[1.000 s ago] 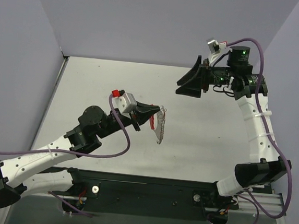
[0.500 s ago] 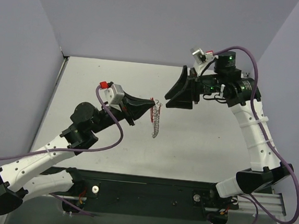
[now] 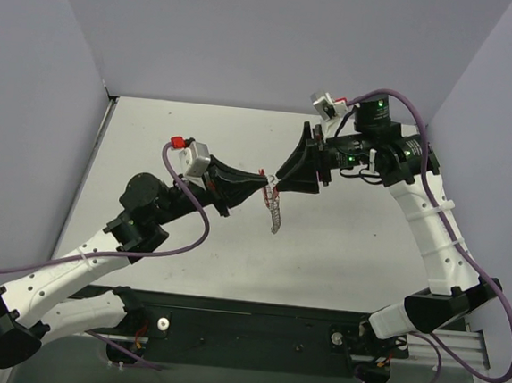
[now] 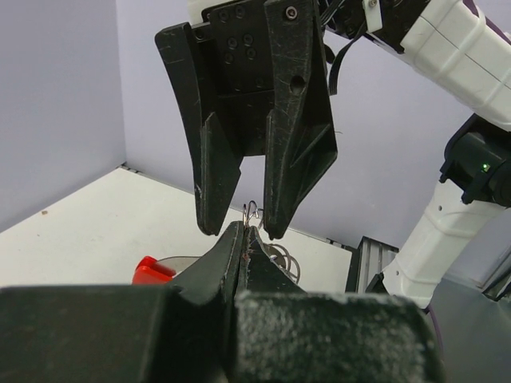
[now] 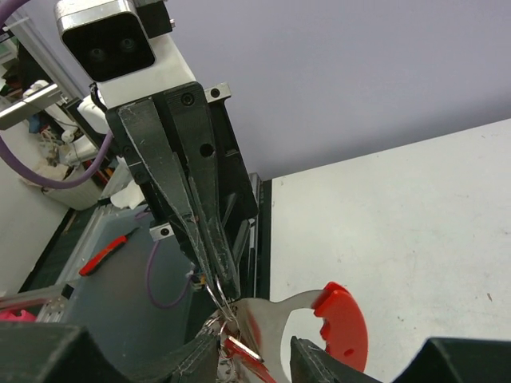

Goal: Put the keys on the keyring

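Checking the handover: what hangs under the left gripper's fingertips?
The keys dangle in a silvery row from the shut left gripper, above the table. Their top end is hidden where the open right gripper crowds in around it.

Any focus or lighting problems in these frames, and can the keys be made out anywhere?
Top external: even, soft light, no glare, but the keys are too small for detail. Left wrist: the left gripper is blurred close to the lens; the right gripper beyond is sharp. Right wrist: foreground soft, the table evenly lit.
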Robot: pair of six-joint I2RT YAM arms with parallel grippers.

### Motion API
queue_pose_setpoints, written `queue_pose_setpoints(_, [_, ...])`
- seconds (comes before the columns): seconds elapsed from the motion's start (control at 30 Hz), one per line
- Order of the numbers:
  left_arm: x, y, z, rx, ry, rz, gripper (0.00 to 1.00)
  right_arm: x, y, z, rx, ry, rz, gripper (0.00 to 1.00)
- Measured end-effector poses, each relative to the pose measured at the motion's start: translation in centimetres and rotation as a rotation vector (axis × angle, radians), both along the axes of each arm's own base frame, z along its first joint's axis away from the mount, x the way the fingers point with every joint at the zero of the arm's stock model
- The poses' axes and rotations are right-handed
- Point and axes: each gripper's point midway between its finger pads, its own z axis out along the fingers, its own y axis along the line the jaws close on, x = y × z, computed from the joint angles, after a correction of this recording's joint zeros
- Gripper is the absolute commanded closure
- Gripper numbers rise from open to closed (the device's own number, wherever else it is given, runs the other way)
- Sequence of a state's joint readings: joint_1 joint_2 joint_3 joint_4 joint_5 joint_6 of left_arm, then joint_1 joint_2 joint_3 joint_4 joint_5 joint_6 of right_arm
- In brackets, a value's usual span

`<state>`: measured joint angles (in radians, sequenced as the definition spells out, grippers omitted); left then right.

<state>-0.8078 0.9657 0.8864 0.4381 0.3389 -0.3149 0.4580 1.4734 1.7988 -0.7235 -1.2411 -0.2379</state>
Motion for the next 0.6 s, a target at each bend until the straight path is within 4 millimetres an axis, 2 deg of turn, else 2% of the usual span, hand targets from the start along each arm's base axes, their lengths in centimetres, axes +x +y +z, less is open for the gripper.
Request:
queue_pose_setpoints(0.4, [0.0, -0.7, -0.9, 0.023, 0.013, -0.028, 1.00, 0.0, 0.0, 0.4, 0.004, -0.009, -0.002, 0.63])
queue_pose_setpoints(0.47, [0.1, -0.8, -1.1, 0.027, 0.018, -0.030, 1.00, 0.0, 0.0, 0.4, 0.005, -0.008, 0.000, 0.68])
queue_pose_setpoints(0.53, [0.2, -0.9, -1.2, 0.030, 0.021, -0.032, 1.00, -0.1, 0.0, 0.4, 0.007, -0.006, 0.003, 0.79])
queue_pose_setpoints(0.6, [0.2, -1.0, -1.3, 0.031, 0.023, -0.033, 1.00, -0.1, 0.0, 0.4, 0.007, -0.004, 0.003, 0.87])
